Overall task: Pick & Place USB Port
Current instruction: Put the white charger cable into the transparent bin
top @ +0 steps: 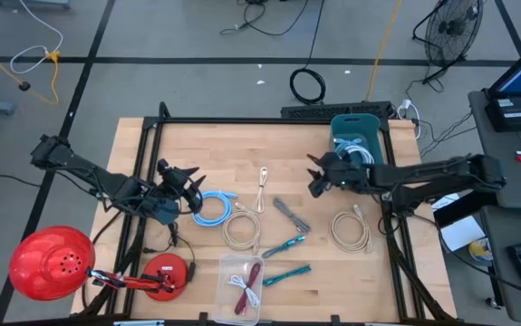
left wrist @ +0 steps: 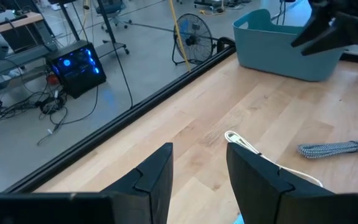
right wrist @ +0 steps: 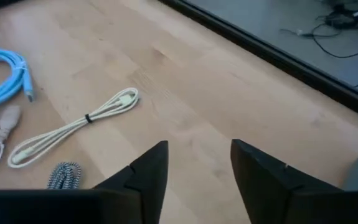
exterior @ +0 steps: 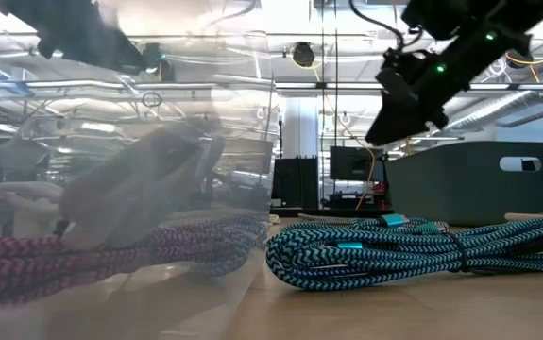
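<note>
High view shows the pale wooden counter (top: 269, 145) with both dark arms reaching in from its sides. The right pincer (top: 314, 181) hangs over bare wood just beside the teal plastic bin (top: 355, 127) at the far right of the counter; its fingers stand apart with nothing between them, as the right wrist view confirms (right wrist: 194, 171). White coiled cables (top: 358, 152) lie inside the bin, partly hidden by the arm. The left pincer (top: 192, 186) sits at the counter's left side, next to a light-blue coiled cable (top: 210, 208); the left wrist view shows its two fingers parted and empty (left wrist: 197, 177).

Between the arms lie a thin white cable bundle (top: 262, 188), a grey braided cable (top: 292, 215), a beige coiled cable (top: 240, 231) and, nearer the right arm, a second beige coil (top: 351, 231). Two teal braided cables (top: 287, 258) lie near the front, beside a clear plastic box (top: 246, 281) holding a red braided cable (top: 253, 282) and a white one. Which of these is the task's USB piece cannot be told.
</note>
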### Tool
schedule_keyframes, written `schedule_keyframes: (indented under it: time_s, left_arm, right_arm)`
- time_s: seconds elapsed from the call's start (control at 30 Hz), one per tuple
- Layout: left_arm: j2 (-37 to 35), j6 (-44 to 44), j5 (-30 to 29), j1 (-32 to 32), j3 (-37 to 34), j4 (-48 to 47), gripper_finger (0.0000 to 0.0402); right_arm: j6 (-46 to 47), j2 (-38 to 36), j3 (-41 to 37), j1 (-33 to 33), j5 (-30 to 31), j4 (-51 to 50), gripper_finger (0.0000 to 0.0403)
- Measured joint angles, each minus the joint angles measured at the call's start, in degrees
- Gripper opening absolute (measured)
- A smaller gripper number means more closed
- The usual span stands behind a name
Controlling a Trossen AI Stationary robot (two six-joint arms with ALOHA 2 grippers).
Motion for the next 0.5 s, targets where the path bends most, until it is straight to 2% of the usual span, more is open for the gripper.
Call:
schedule_keyframes:
  time_s: [0.2,0.5]
  left_arm:
    - [0.41,-0.02,0.48,1.19,0.0,0.02,0.0154]
    - [4.38,-0.14,2.74,3.79,-0.04,0.37,0.0154]
  right_arm:
    - [-1.37,0.59,-3.2,0.69,-9.85,6.44,0.0189]
    - [0.82,7.67,-3.2,3.0,-16.26,12.68,0.0197]
